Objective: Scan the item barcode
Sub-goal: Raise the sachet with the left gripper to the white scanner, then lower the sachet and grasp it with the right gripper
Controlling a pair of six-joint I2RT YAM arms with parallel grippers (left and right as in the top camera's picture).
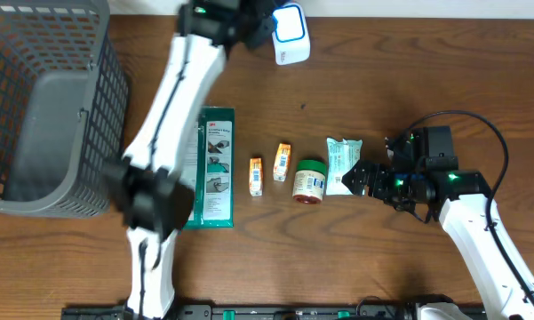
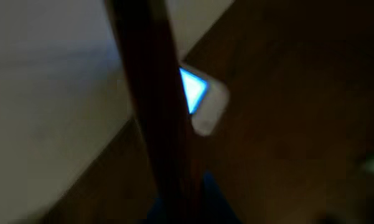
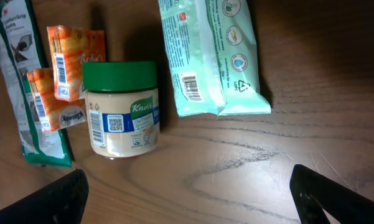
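Observation:
My left gripper is raised at the table's far edge, right beside the white scanner with its blue light. In the left wrist view a narrow dark-red item rises from between the jaws of the left gripper, which is shut on it. The scanner's blue window glows just behind it. The picture is dark and blurred, and no barcode shows. My right gripper hangs open low over the table next to a mint-green wipes pack, its fingers wide apart over bare wood.
In a row on the table lie a green flat package, two orange packs, and a green-lidded jar lying on its side. A grey mesh basket fills the left end.

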